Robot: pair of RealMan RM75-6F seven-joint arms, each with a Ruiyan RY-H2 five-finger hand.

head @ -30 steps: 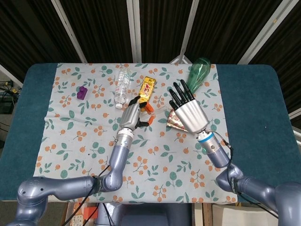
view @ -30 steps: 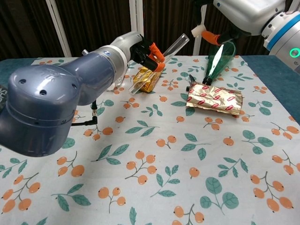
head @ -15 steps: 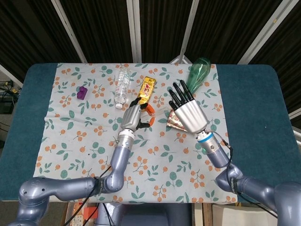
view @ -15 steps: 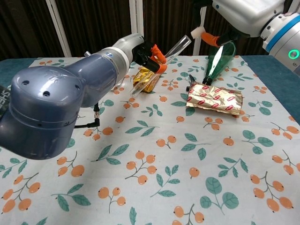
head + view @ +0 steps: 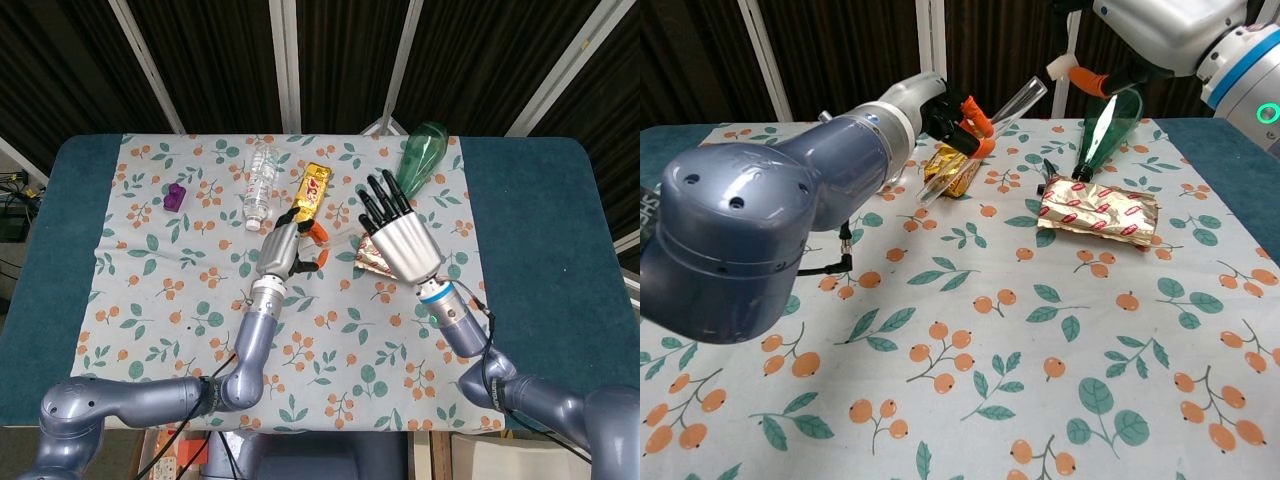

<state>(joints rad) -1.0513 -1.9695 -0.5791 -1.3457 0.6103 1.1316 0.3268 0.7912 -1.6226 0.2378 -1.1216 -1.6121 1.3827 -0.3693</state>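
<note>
My left hand [image 5: 283, 246] [image 5: 943, 112] hangs above the flowered tablecloth [image 5: 190, 270] and pinches a clear plastic tube [image 5: 1011, 104] between orange-tipped fingers. The tube slants up to the right, over a gold snack bar [image 5: 314, 189] [image 5: 951, 169]. My right hand [image 5: 399, 236] [image 5: 1155, 30] is open with its fingers spread, raised over a crinkled foil snack bag [image 5: 1098, 211] [image 5: 367, 258] that it partly hides in the head view. A green bottle [image 5: 422, 152] [image 5: 1106, 128] lies just beyond the right hand's fingertips.
A clear water bottle [image 5: 259, 182] lies at the back, left of the gold bar. A small purple object [image 5: 175, 196] sits at the far left. Blue table surface [image 5: 530, 230] borders the cloth on both sides, and dark curtains stand behind.
My left hand has hardly moved, with the tube in it. The right hand has hardly moved.
</note>
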